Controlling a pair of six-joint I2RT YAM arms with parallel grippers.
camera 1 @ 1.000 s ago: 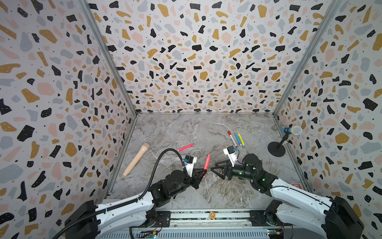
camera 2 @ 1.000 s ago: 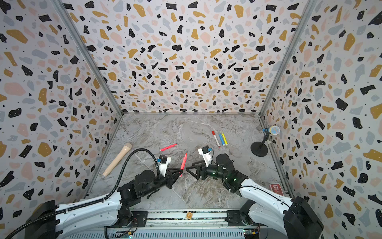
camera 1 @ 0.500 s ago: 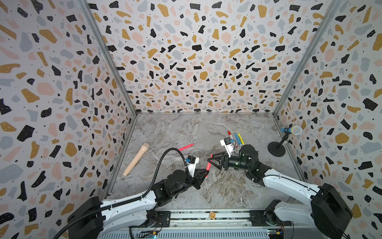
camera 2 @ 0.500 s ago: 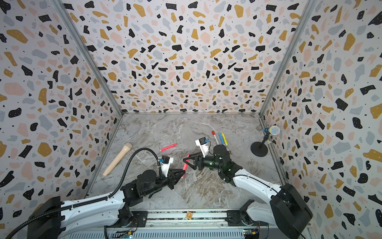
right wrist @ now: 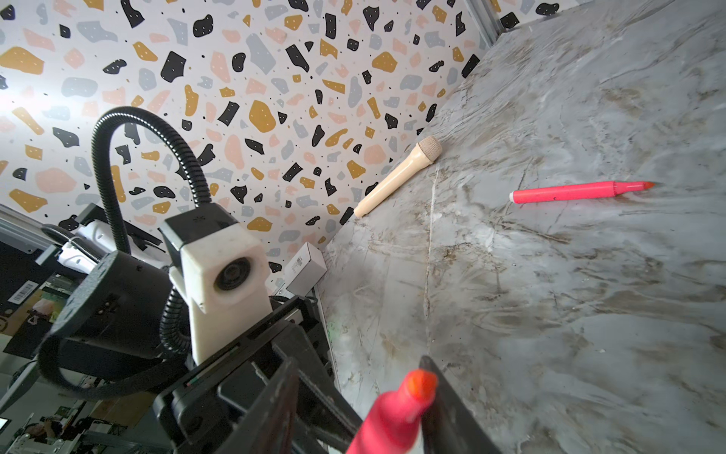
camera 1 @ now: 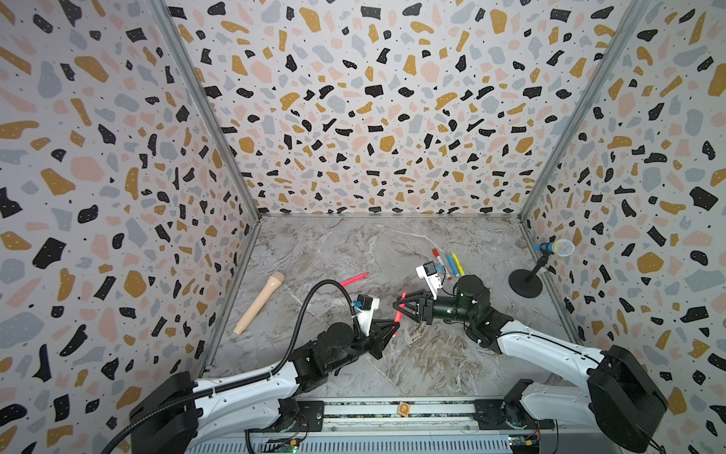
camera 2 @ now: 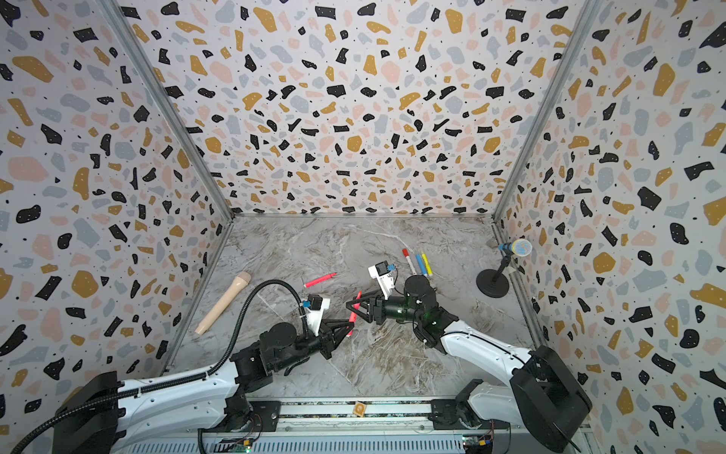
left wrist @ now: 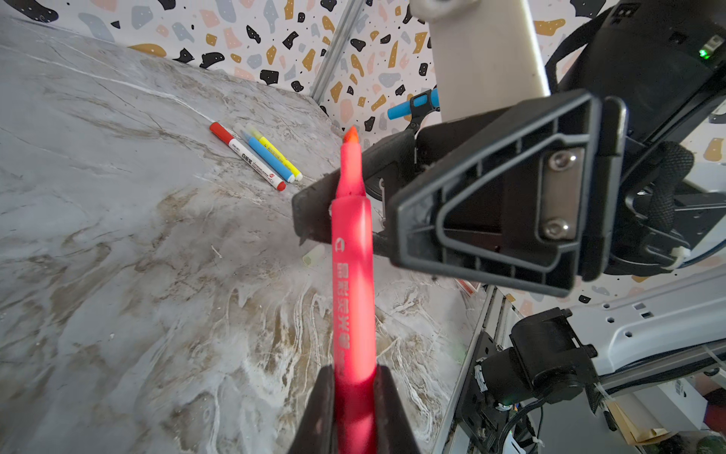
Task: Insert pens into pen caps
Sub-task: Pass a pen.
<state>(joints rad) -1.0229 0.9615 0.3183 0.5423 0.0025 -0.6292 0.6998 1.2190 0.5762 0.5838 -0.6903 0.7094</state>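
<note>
Near the bench (camera 1: 334, 243) front, mid-width: left gripper (camera 1: 389, 326) and right gripper (camera 1: 398, 308) meet tip to tip, above the surface.

- Left fingers (left wrist: 318, 408): clamped on the lower end of a neon pink pen (left wrist: 351, 275). The pen stands clear of the bench, its bare orange nib pointing away from the left wrist.
- Right fingers (right wrist: 444, 397): partly apart, straddling the same pen at its narrow neck just below the nib. Right wrist view shows one finger against the neck. Left wrist view shows a gap on the other side, so no full clamp is seen.
- Second pink pen (camera 1: 353, 279): lying flat, uncapped, behind the grippers toward the left wall, apart from both.
- White pen with red ends (left wrist: 247, 157), blue pen (left wrist: 267, 157), yellow pen (left wrist: 277, 155): side by side on the bench, touching or nearly so, behind the right arm.
- Beige microphone-shaped stick (camera 1: 259, 302): lying along the left wall.
- Blue microphone on its black stand (camera 1: 554, 247): at the right wall.
</note>
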